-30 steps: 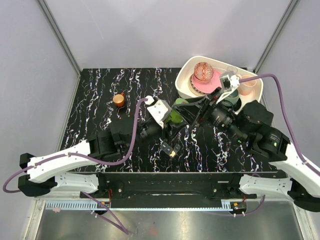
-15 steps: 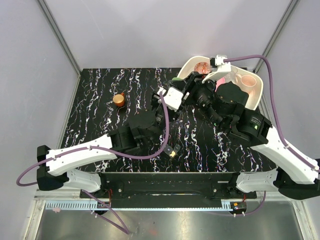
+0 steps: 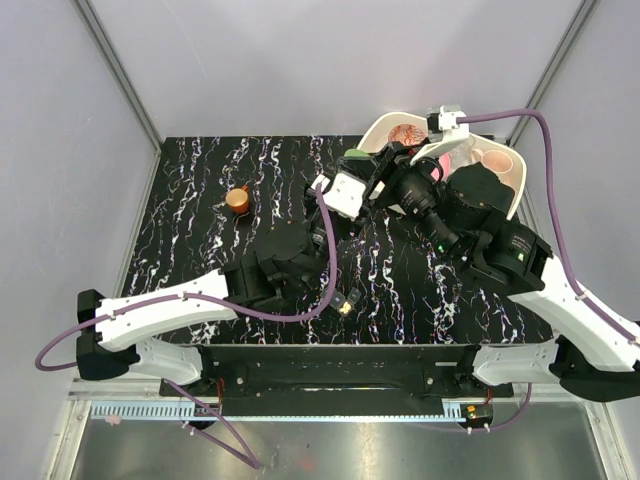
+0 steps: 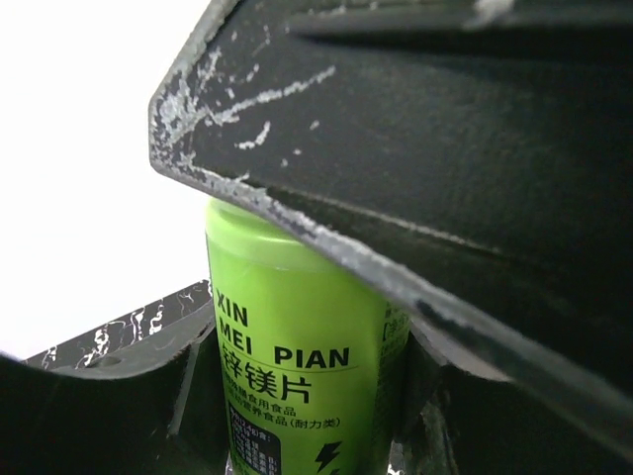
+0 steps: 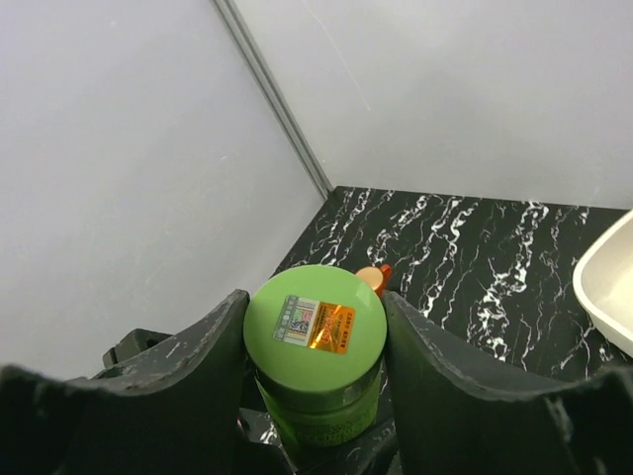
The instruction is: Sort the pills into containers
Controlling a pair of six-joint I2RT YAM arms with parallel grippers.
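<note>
The capped green pill bottle [image 5: 315,341] is well apart from the small dark pill box [image 3: 346,302].

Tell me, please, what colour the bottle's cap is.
The cap is bright green with an orange sticker, clearest in the right wrist view.

One green bottle [image 5: 315,346]; one orange cup [image 3: 238,199] left of the bottle; one dark pill box [image 3: 345,303] in front of it; one white tub [image 3: 370,138] to its right.

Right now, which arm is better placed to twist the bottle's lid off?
Right. The right gripper has a finger on either side of the green lid, from the side. The left gripper grips the bottle lower on its body, so it likely serves as holder.
</note>
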